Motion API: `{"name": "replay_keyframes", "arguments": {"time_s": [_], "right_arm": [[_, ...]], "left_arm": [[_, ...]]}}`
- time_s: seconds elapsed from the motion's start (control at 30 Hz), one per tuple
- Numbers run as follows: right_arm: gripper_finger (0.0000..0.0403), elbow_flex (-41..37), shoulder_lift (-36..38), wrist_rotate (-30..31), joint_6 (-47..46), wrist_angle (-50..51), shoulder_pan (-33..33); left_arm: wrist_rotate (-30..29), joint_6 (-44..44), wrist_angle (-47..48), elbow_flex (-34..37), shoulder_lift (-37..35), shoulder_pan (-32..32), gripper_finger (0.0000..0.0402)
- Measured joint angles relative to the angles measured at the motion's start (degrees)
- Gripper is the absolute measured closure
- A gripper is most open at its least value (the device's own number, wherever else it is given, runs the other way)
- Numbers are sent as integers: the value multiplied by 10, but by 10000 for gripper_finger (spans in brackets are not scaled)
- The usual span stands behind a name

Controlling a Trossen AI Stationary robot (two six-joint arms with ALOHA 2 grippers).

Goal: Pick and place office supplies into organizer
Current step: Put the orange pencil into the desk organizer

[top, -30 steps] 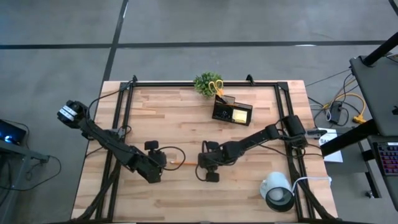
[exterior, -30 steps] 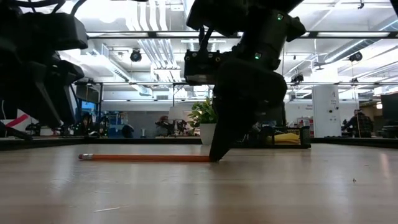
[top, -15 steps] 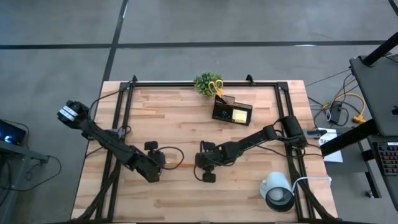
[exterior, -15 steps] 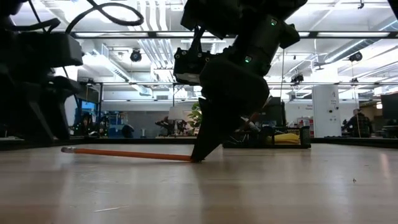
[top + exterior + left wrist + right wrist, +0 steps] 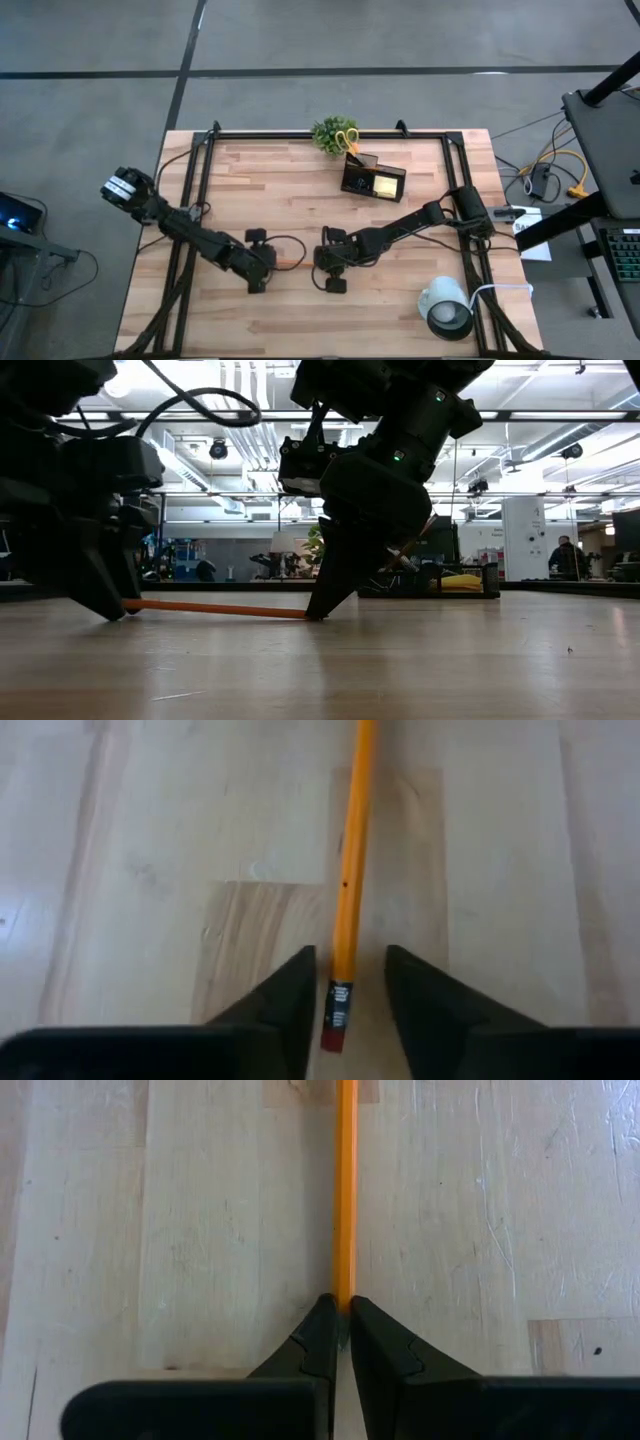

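An orange pencil [image 5: 291, 263] lies on the wooden table between my two grippers, running left to right. My right gripper [image 5: 343, 1320] is shut on its right end. My left gripper [image 5: 350, 1005] stands open low over the table, one finger on either side of the pencil's eraser end [image 5: 335, 1028], with a small gap on each side. In the low view the left gripper [image 5: 110, 605] hides that end. The black mesh organizer [image 5: 373, 181] stands at the far middle of the table, with yellow-handled scissors [image 5: 347, 137] upright in it and a yellow pad [image 5: 384, 185] inside. My right gripper pinches the pencil's end opposite the eraser [image 5: 344, 1298] between its two fingertips. The fingers slant down from the table's right and point along the pencil. The pencil stretches away from them toward the left gripper, low along the table top [image 5: 215, 609].
A small green plant [image 5: 328, 132] stands beside the organizer at the far edge. A white lamp with a white cord sits at the near right. Black frame rails [image 5: 190, 200] run along the table's left and right sides.
My left gripper has come down and toward the table's right, and its fingers now stand on either side of the pencil's eraser end. My right gripper stays shut on the other end, and the pencil has shifted slightly toward the table's left.
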State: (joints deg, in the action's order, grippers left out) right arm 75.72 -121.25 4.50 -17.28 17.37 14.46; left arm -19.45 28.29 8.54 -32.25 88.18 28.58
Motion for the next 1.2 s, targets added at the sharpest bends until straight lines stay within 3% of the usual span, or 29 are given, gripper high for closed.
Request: {"name": "replay_keyframes", "arguments": {"time_s": [0.17, 0.27, 0.47, 0.63, 0.73, 0.9, 1.0, 1.1, 1.2], "right_arm": [[389, 0, 5, 0, 0, 0, 0], [381, -2, 21, 1, 0, 8, 0], [350, -4, 140, 9, -27, 197, 8], [327, -3, 276, 66, -117, 381, 38], [317, -3, 352, 124, -188, 442, 69], [316, -7, 408, 232, -275, 512, 112], [321, -8, 416, 265, -289, 540, 116], [326, -10, 411, 266, -288, 542, 112], [329, -10, 408, 270, -290, 543, 108]], "left_arm": [[30, -46, 1, 1, 4, -12, 387], [38, -69, 25, -10, 0, -27, 392], [-2, -229, 218, -94, -40, -112, 394], [-82, -460, 345, -273, -71, -211, 395], [-107, -619, 355, -398, -54, -264, 395], [-216, -891, 365, -571, 27, -326, 395], [-269, -1034, 354, -650, 94, -353, 395], [-281, -1059, 337, -716, 150, -377, 395], [-296, -1117, 289, -736, 188, -401, 395]]}}
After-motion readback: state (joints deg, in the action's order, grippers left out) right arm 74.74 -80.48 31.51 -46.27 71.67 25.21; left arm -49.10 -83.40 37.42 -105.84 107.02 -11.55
